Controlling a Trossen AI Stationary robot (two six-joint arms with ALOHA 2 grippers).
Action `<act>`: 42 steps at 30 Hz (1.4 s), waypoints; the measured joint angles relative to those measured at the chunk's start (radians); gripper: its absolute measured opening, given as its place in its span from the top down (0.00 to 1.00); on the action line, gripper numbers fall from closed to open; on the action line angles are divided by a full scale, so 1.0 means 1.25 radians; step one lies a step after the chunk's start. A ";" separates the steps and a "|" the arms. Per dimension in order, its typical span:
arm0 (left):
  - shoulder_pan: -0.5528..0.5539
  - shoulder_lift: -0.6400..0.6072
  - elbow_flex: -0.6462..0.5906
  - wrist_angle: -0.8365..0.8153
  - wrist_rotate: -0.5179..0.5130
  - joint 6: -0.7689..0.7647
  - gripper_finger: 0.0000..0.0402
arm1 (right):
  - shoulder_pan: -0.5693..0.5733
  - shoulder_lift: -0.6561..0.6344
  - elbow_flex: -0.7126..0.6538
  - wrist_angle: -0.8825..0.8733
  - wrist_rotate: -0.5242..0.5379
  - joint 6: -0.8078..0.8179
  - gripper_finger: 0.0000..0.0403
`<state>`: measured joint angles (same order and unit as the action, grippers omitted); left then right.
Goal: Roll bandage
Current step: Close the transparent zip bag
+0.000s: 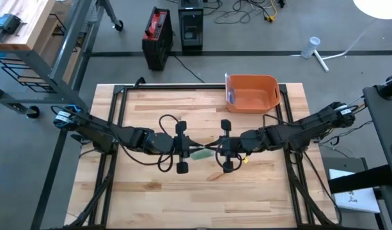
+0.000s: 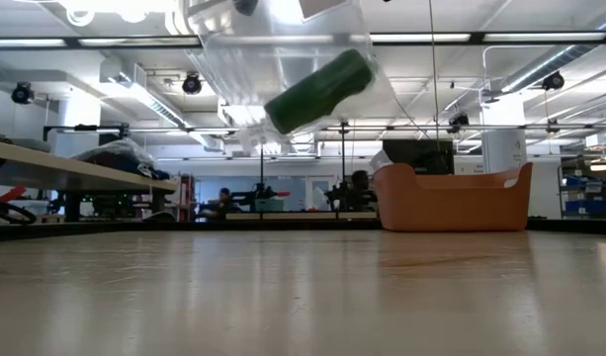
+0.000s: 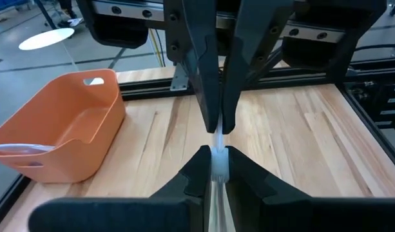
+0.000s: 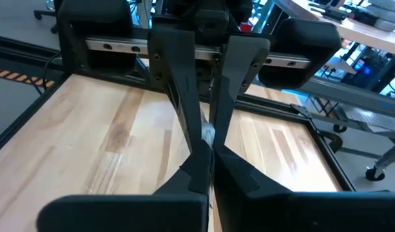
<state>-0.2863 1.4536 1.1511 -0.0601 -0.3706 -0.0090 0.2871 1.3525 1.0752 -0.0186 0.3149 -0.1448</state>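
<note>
A green bandage roll lies tilted inside a clear plastic bag, high above the table's middle. In the high view the bandage roll shows as a green patch between the two arms. My left gripper comes in from the table's left and my right gripper from its right. They meet tip to tip, both shut on the bag. The left wrist view shows my left gripper near and my right gripper just beyond; the right wrist view shows my right gripper. My left gripper pinches a thin clear edge of the bag between its two fingertips, reaching nearly level from the table's left. The bag hangs clear of the table. My right gripper pinches the same clear edge between its fingertips, nearly level from the table's right, right next to the left fingers.
An orange bin stands at the table's far edge, right of centre, with a clear packet inside. A small yellow bit lies under the right arm. The dark frame rail runs along the far edge.
</note>
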 joint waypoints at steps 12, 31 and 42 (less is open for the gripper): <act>0.000 0.000 0.000 0.000 0.000 0.000 0.93 | 0.000 0.000 0.000 -0.002 0.000 -0.004 1.00; 0.000 -0.006 0.000 0.001 0.017 -0.018 0.95 | 0.000 -0.039 0.001 -0.072 -0.004 0.011 1.00; 0.000 -0.009 0.000 -0.015 0.018 -0.022 0.95 | 0.002 -0.055 0.001 -0.111 -0.001 0.011 1.00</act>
<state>-0.2863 1.4427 1.1515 -0.0788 -0.3485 -0.0362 0.2897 1.2832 1.0760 -0.1579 0.3138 -0.1306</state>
